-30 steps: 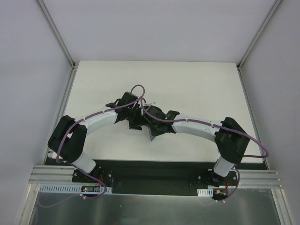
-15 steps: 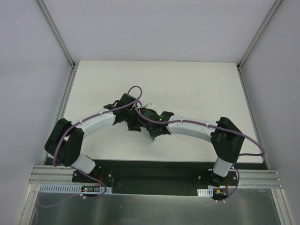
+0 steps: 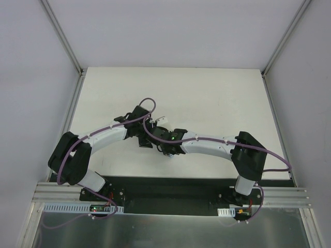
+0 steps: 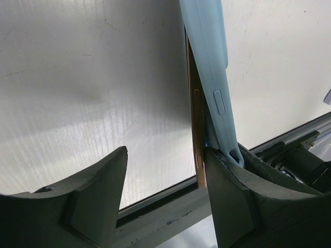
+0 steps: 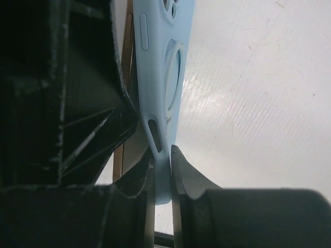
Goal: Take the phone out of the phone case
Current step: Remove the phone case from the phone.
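Our right pincer [image 5: 163, 168] is nipped tight on the lip of the case [image 5: 168, 67]. Our left pincer [image 4: 165, 155] gapes wide, gripping nothing (the phone [image 4: 195, 129] merely leans on one finger). Phone and case stand on edge over the worktop [image 4: 77, 77], half parted. We should close the left on the phone alone, then peel the case away slowly.

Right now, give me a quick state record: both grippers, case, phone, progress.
left gripper: open, phone edge lying along one finger
right gripper: shut on the phone case's edge
phone case: light blue, seen edge-on
phone: gold, peeled partly away from the case, gap visible
table: white
progress: phone not yet fully out
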Action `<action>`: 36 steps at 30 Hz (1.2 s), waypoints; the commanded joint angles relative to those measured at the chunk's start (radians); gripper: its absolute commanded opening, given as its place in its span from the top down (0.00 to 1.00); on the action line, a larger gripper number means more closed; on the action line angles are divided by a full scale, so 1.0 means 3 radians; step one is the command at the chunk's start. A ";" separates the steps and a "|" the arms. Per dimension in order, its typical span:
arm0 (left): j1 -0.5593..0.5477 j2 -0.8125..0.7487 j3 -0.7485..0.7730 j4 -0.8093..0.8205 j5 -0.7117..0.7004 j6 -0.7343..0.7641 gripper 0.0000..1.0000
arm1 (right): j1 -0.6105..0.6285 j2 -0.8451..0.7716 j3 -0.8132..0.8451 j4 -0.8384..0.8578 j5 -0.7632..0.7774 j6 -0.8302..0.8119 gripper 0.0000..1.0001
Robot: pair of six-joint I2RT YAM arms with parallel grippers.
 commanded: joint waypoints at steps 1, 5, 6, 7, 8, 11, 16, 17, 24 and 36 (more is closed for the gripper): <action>-0.0106 0.0146 -0.0090 -0.0013 -0.0294 0.0040 0.41 | 0.0177 -0.0251 0.0110 0.0591 -0.0208 -0.0195 0.99; -0.0106 0.0074 -0.0299 0.0350 -0.0079 -0.0072 0.43 | 0.0177 -0.0225 0.0100 0.0622 -0.0265 -0.0128 0.99; -0.0106 0.0059 -0.0340 0.0442 0.0043 -0.0098 0.43 | 0.0182 -0.0230 0.0095 0.0622 -0.0265 -0.0112 0.99; -0.0106 0.0049 -0.0391 0.0640 0.0089 -0.0169 0.44 | 0.0172 -0.0245 0.0069 0.0642 -0.0265 -0.0077 0.99; -0.0106 0.0049 -0.0473 0.0723 0.0130 -0.0210 0.45 | 0.0162 -0.0256 0.0049 0.0658 -0.0275 -0.0061 0.99; -0.0121 0.0074 -0.0591 0.0963 0.0233 -0.0333 0.46 | 0.0147 -0.0312 -0.0008 0.0714 -0.0285 -0.0021 0.99; -0.0208 0.0135 -0.0586 0.0974 0.0152 -0.0379 0.51 | 0.0141 -0.0389 -0.0049 0.0796 -0.0300 -0.0010 0.99; -0.0243 0.0151 -0.0581 0.0969 0.0121 -0.0379 0.52 | 0.0136 -0.0399 -0.0079 0.0826 -0.0305 0.0000 0.99; -0.0407 0.0406 -0.0489 0.0979 0.0080 -0.0430 0.82 | 0.0096 -0.0517 -0.0191 0.1006 -0.0423 0.0031 0.99; -0.0055 0.0013 -0.0719 0.1036 0.0253 -0.0180 1.00 | -0.0257 -0.1150 -0.1045 0.0954 -0.0280 0.0235 0.99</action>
